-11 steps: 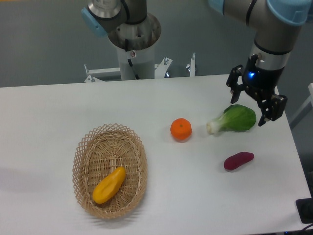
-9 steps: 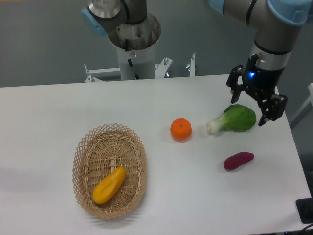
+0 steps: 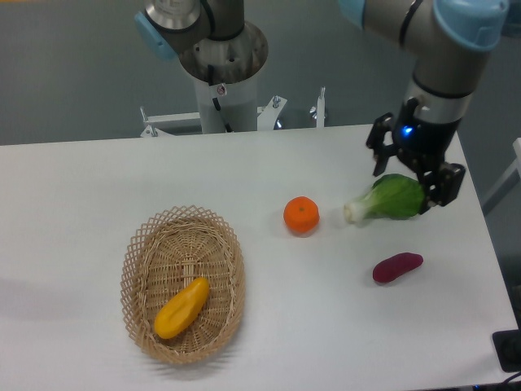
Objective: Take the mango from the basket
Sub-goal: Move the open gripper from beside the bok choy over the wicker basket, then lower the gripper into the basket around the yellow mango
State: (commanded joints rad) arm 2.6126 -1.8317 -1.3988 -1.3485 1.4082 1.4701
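We've got just one fixed view here, set high at the table's [image 3: 98,171] near side and angled down across it toward the arm's base column [image 3: 221,81] at the far edge. It stands well back, with nearly the whole top in frame.

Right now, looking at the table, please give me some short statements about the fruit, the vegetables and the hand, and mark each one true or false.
1. The mango lies inside the basket. True.
2. The hand is holding the mango. False: it is open above the green leafy vegetable, far from the basket.
3. The orange is on the table, outside the basket. True.
4. The purple sweet potato is in the basket. False: it lies on the table, near the right edge.
5. The mango is the only thing in the basket. True.
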